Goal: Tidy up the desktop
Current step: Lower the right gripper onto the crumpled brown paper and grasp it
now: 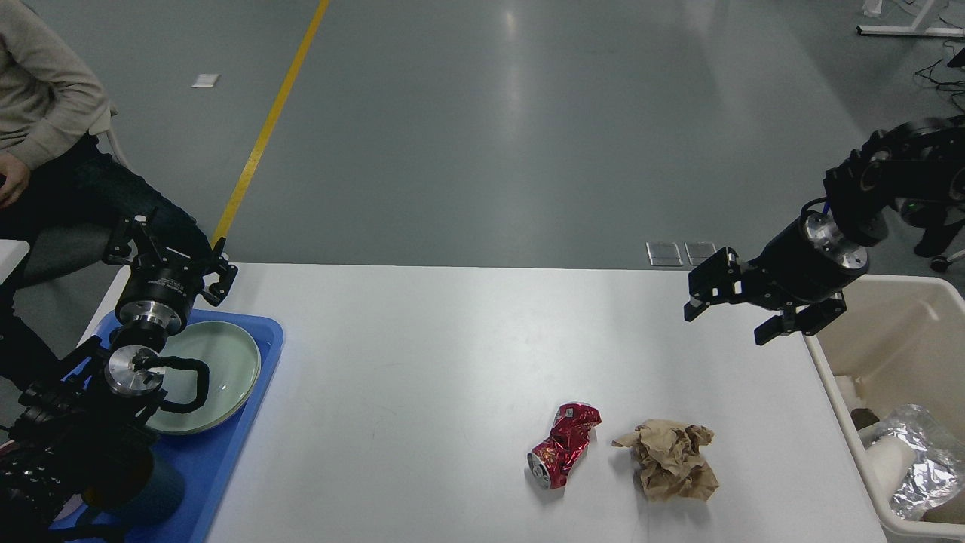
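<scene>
The white desktop (pixel 422 362) holds a crushed red can (pixel 564 444) and, just to its right, a crumpled ball of brown paper (pixel 671 458), both near the front right. My right gripper (pixel 730 318) is open and empty; it hangs above the desktop's far right part, behind the paper and apart from it. My left gripper (pixel 169 243) is open and empty at the desktop's far left corner, just beyond the blue tray (pixel 249 392).
The blue tray holds a pale green plate (pixel 226 362) under my left arm. A cream bin (pixel 897 339) with cups and foil stands off the right edge. A seated person (pixel 45 113) is at the far left.
</scene>
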{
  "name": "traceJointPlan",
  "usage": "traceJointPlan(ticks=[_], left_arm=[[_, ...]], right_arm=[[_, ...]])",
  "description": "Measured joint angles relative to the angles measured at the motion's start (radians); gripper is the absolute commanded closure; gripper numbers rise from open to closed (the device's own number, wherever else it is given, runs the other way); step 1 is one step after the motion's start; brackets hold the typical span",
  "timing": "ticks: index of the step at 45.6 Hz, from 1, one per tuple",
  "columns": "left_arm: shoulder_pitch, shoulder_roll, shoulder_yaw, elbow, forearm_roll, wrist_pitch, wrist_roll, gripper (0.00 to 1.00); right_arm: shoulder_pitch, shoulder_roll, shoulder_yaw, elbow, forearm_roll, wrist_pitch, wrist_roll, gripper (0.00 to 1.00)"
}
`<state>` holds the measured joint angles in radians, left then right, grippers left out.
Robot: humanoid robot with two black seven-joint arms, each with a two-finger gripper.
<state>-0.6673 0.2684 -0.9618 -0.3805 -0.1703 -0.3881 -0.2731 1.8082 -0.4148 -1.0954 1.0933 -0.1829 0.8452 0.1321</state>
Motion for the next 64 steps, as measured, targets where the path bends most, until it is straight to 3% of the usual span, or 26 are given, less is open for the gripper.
traceJointPlan(ticks=[12, 37, 57, 60, 62, 64], left_arm=[[0.0, 0.0, 0.0, 0.0, 0.0, 0.0, 0.0, 0.04], [0.0, 0.0, 0.0, 0.0, 0.0, 0.0, 0.0, 0.04], [0.0, 0.0, 0.0, 0.0, 0.0, 0.0, 0.0, 0.04], [0.0, 0.0, 0.0, 0.0, 0.0, 0.0, 0.0, 0.04], [0.0, 0.0, 0.0, 0.0, 0.0, 0.0, 0.0, 0.04], [0.0, 0.0, 0.0, 0.0, 0.0, 0.0, 0.0, 0.04]], right_arm=[[-0.211, 0.066, 0.009, -0.068, -0.009, -0.015, -0.004, 0.0], [-0.451, 0.072, 0.138, -0.168, -0.001, -0.093, -0.004, 0.0], [-0.597, 0.127, 0.188, -0.268, 0.003, -0.257, -0.005, 0.02], [-0.613, 0.134, 0.197, -0.268, 0.004, -0.295, -0.005, 0.11], [-0.622, 0.141, 0.2, -0.267, 0.005, -0.331, -0.005, 0.27], [-0.627, 0.149, 0.202, -0.265, 0.005, -0.366, -0.005, 0.5]])
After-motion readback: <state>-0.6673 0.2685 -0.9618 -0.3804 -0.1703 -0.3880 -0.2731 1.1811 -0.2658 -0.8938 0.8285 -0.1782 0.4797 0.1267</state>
